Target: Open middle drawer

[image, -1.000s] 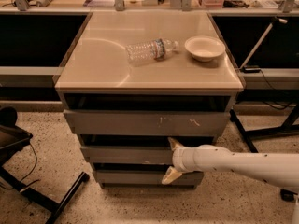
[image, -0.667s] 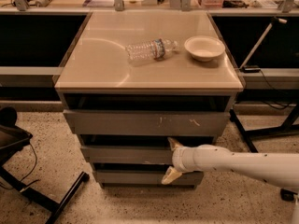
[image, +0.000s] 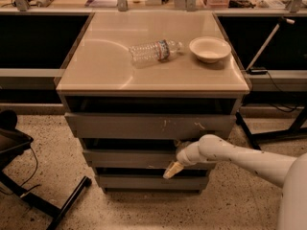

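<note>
The middle drawer (image: 129, 158) is the grey flat front of middling width in the cabinet, below the wider scratched top front (image: 148, 125) and above the narrowest bottom front (image: 144, 182). It looks shut or nearly so, with a dark gap above it. My gripper (image: 174, 158) is at the right part of the middle drawer's front, right up against it. Its tan tip points down and left over the drawer's lower edge. The white arm (image: 240, 158) reaches in from the lower right.
On the beige cabinet top (image: 96, 66) lie a clear plastic bottle (image: 154, 51) on its side and a white bowl (image: 209, 49). A black chair base (image: 29, 190) stands on the speckled floor at the left. A table leg and cables (image: 268, 75) are at the right.
The gripper and wrist have shifted slightly downward against the middle drawer's front. The drawers, bottle and bowl have not visibly moved.
</note>
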`<move>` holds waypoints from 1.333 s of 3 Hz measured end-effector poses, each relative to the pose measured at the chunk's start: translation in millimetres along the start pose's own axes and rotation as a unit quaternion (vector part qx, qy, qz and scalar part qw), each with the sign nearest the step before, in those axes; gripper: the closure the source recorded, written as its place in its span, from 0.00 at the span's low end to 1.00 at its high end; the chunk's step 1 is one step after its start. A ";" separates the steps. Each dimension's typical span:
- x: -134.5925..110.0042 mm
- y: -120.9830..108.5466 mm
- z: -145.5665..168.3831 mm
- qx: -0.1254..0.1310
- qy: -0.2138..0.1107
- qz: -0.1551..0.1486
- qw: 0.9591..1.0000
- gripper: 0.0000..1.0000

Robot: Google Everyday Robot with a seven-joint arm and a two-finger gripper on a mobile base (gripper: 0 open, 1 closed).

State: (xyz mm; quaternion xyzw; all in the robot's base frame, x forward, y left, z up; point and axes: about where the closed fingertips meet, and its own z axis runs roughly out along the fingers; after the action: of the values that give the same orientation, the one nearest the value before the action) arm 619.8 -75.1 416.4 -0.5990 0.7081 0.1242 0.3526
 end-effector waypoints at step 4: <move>0.0 0.1 0.1 0.000 0.000 0.000 1.000 0.65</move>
State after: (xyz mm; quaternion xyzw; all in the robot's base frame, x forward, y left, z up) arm 619.7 -75.1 416.4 -0.5990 0.7081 0.1243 0.3526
